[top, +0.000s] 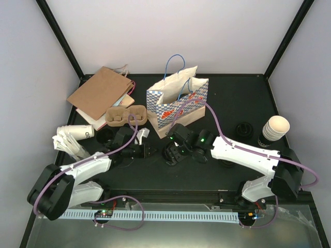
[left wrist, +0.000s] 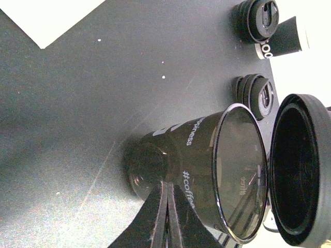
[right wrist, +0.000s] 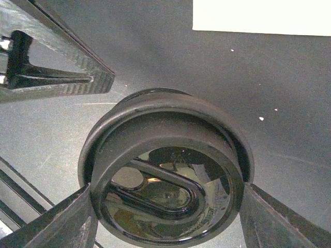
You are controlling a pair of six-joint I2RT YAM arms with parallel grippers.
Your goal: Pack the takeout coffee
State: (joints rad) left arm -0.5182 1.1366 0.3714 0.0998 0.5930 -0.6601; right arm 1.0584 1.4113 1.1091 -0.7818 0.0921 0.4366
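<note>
Three pale walls [top: 181, 31], black table [top: 232, 98], left tool [left wrist: 168, 186] closed, right tool [right wrist: 166, 190] apparently gripping black lid [right wrist: 165, 124]

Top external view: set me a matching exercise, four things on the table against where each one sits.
Things:
1. checked bag
2. brown bag
3. cup carrier
4. stack of cream cups

Places:
A. far right
B. lying flat, back left
C. standing open, centre back
D. just left of the checked bag

Pairs: 1-C, 2-B, 3-D, 4-A
</note>
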